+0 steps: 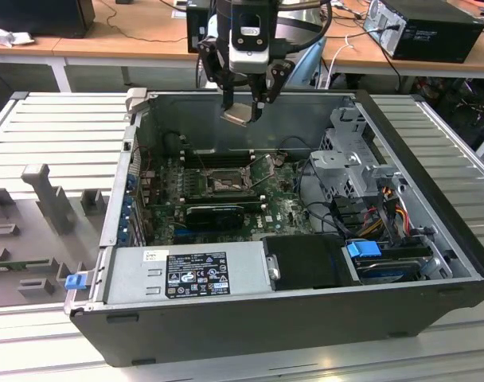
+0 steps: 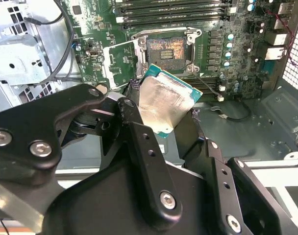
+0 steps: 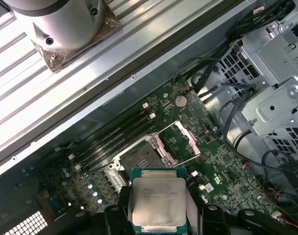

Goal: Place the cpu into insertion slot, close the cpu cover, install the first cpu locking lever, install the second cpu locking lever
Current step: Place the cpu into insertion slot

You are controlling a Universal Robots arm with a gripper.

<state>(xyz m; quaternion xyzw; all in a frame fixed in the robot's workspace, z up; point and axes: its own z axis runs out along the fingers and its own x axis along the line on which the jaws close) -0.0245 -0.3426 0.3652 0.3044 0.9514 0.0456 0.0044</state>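
While the gripper (image 1: 242, 111) hangs over the open computer case (image 1: 226, 334), its black fingers (image 2: 132, 122) are closed only as far as the width of the cpu (image 1: 237, 116), pinching it by two opposite edges. The cpu is held in the air at a tilt, clear of the motherboard (image 1: 286, 211), with its beige-grey metal face showing in both wrist views (image 2: 163, 105) (image 3: 158, 203). In the exterior view the cpu sits at about 12 o'clock from the insertion slot (image 1: 224, 184), well above it. The insertion slot is bare, its contact field exposed in the second wrist view (image 2: 166, 49). The cpu cover (image 2: 120, 61) is swung open and stands just beside the slot; in the exterior view it rises at roughly 2 o'clock from the slot. Long black memory slots (image 1: 214, 157) run at 12 o'clock of the slot, and the power supply (image 1: 186, 274) lies at 6 o'clock. The case rests on a grey slatted counter (image 1: 51, 135).
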